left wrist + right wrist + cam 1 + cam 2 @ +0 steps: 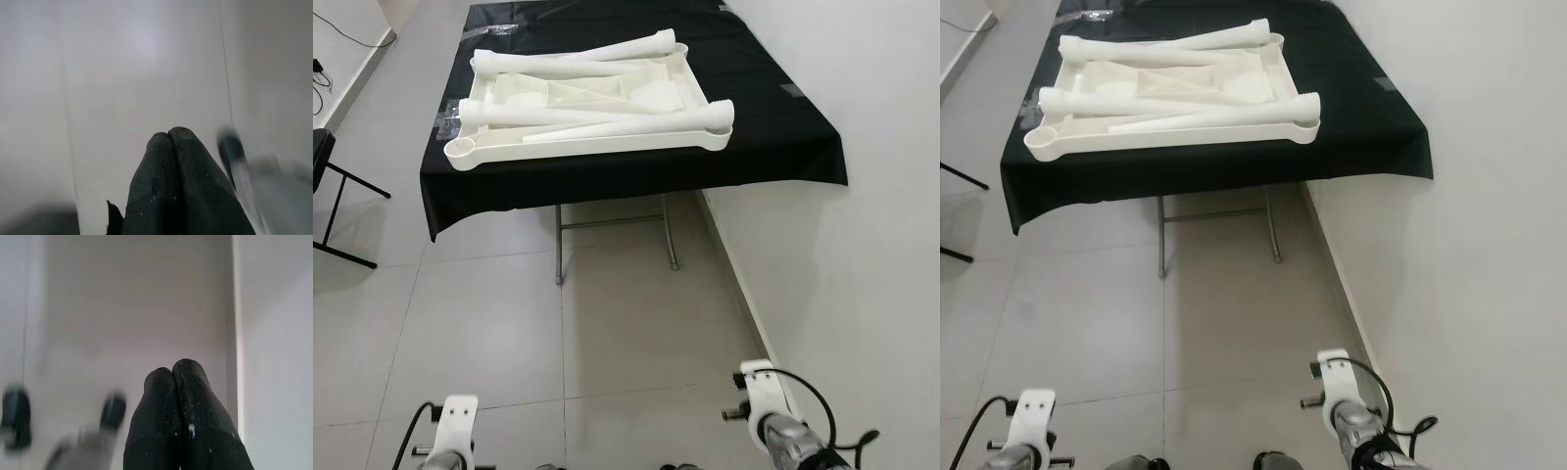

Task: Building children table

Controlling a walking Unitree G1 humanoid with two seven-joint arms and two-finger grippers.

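An upturned white plastic children's tabletop (578,147) lies on a folding table draped in black cloth (783,147), some way ahead of me. Several white table legs (597,116) lie loose across it. Both arms hang low at my sides, far from the table. My left gripper (168,134) is shut with nothing in it, its fingertips pressed together above the floor tiles. My right gripper (172,369) is also shut and empty, close to the white wall.
A white wall (862,245) runs along my right, right up against the table's side. The folding table's metal legs (560,245) stand on grey floor tiles. A black chair (328,186) stands at the left edge. Open floor lies between me and the table.
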